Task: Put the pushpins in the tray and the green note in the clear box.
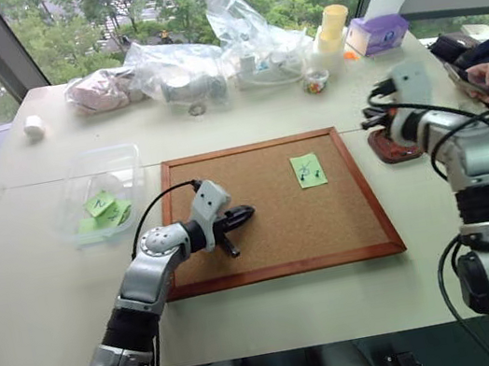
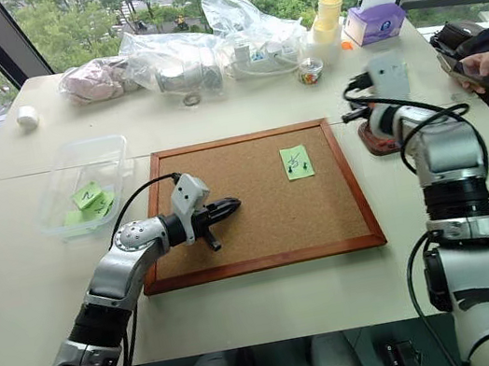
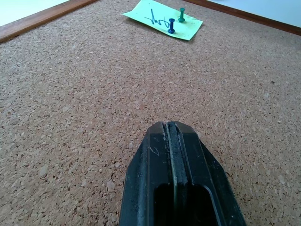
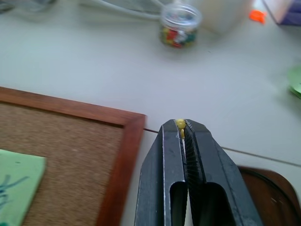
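Note:
The green note (image 1: 309, 170) lies on the right half of the cork board, held by a blue pushpin (image 3: 171, 26) and a green pushpin (image 3: 181, 15). My left gripper (image 3: 171, 126) is shut and empty, low over the board's left half, pointing toward the note and well short of it. My right gripper (image 4: 183, 125) is shut on a small yellow pushpin (image 4: 180, 123), just past the board's right frame and beside the dark reddish-brown tray (image 4: 265, 188). The tray (image 1: 396, 151) sits on the table right of the board. The clear box (image 1: 118, 163) stands left of the board with light-green notes inside.
The wood-framed cork board (image 1: 283, 269) fills the table's middle. Along the far edge lie crinkled plastic bags (image 1: 177, 67), a small jar of coloured pins (image 4: 181, 26), stacked cups (image 1: 331, 30) and a purple box (image 1: 376, 32). A person's hand with a phone (image 1: 482, 77) is at the right.

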